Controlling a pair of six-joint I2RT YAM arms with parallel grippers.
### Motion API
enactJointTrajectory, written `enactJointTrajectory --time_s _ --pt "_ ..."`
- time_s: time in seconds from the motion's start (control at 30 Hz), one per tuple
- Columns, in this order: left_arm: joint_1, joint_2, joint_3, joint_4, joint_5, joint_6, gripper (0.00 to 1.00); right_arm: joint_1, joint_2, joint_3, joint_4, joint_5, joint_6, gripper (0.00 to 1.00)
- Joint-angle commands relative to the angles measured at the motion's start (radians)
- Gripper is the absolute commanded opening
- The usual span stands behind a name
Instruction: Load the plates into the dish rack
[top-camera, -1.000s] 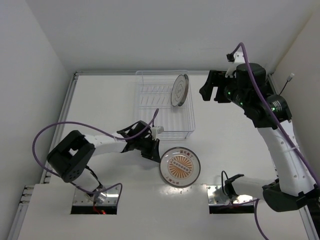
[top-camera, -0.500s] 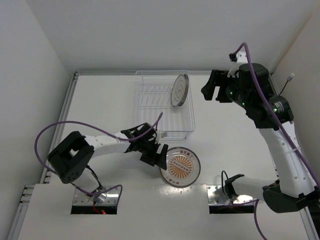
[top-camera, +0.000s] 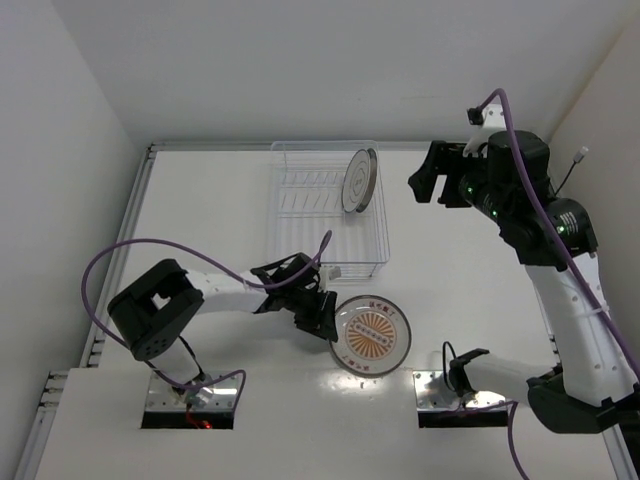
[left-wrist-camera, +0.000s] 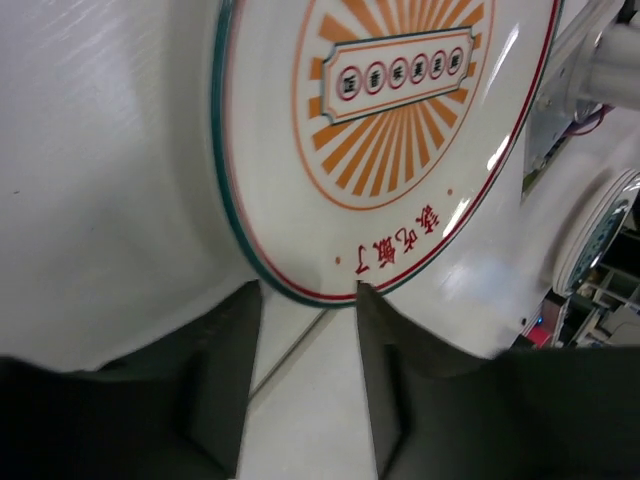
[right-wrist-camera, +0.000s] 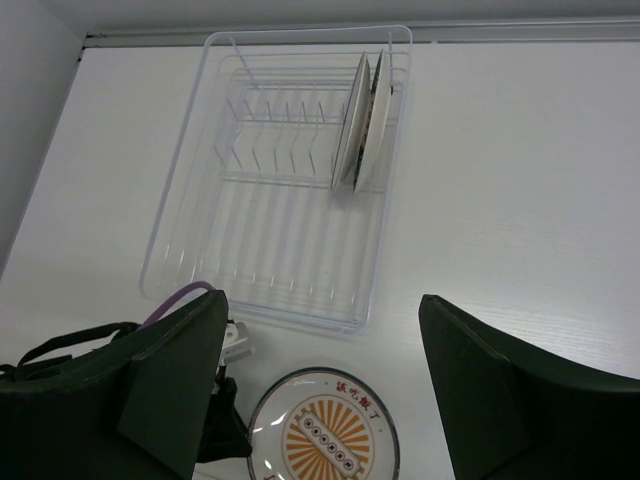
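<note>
The orange sunburst plate (top-camera: 371, 335) lies on the white table in front of the dish rack (top-camera: 300, 215). It also shows in the left wrist view (left-wrist-camera: 390, 120) and the right wrist view (right-wrist-camera: 325, 430). My left gripper (top-camera: 325, 314) is open and low at the plate's left rim, its fingertips (left-wrist-camera: 238, 310) touching the edge. The white plate with the dark patterned rim (top-camera: 358, 180) stands upright in the clear rack's right slots (right-wrist-camera: 362, 120). My right gripper (top-camera: 441, 181) is open and empty, held high to the right of the rack (right-wrist-camera: 270, 240).
Two metal-edged cutouts (top-camera: 190, 402) (top-camera: 462, 397) hold the arm bases at the near edge. White walls close the table at the back and both sides. A purple cable (top-camera: 150, 250) loops over the left arm.
My left gripper has moved right and lower, up to the sunburst plate's rim, and the plate has slid slightly right and nearer. My right arm has drifted a little right.
</note>
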Motion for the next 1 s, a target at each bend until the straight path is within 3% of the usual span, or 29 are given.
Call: enactJointTrajectory --time_s 0.0,0.03,0.13,0.37,0.5,0.53,0.63,0.97 --pt "-0.02 0.014 -0.019 0.097 -0.004 -0.082 0.33 -0.005 -0.011 0.011 0.019 0.005 -0.017 0.74" --pt "-0.02 0.014 -0.019 0.098 -0.004 -0.082 0.2 -0.014 -0.001 0.023 0.01 0.005 -0.017 0.74" --pt "-0.03 0.003 -0.019 0.098 -0.004 -0.091 0.03 -0.014 -0.001 0.042 -0.001 0.005 -0.017 0.74" --pt "-0.059 0.003 0.0 0.036 -0.035 -0.113 0.01 -0.014 -0.02 0.029 -0.01 0.014 -0.017 0.74" --pt "-0.079 -0.046 -0.042 0.054 -0.078 -0.252 0.45 -0.014 -0.088 -0.043 0.013 0.045 0.017 0.74" --pt "-0.079 -0.094 -0.062 0.077 -0.104 -0.289 0.63 -0.014 -0.124 -0.061 0.024 0.045 0.029 0.74" --pt "-0.102 -0.164 -0.143 0.172 -0.141 -0.41 0.78 -0.014 -0.163 -0.125 0.036 0.056 0.039 0.74" --pt "-0.201 -0.244 -0.266 0.456 -0.401 -0.657 0.78 -0.014 -0.264 -0.207 0.036 0.015 0.077 0.74"
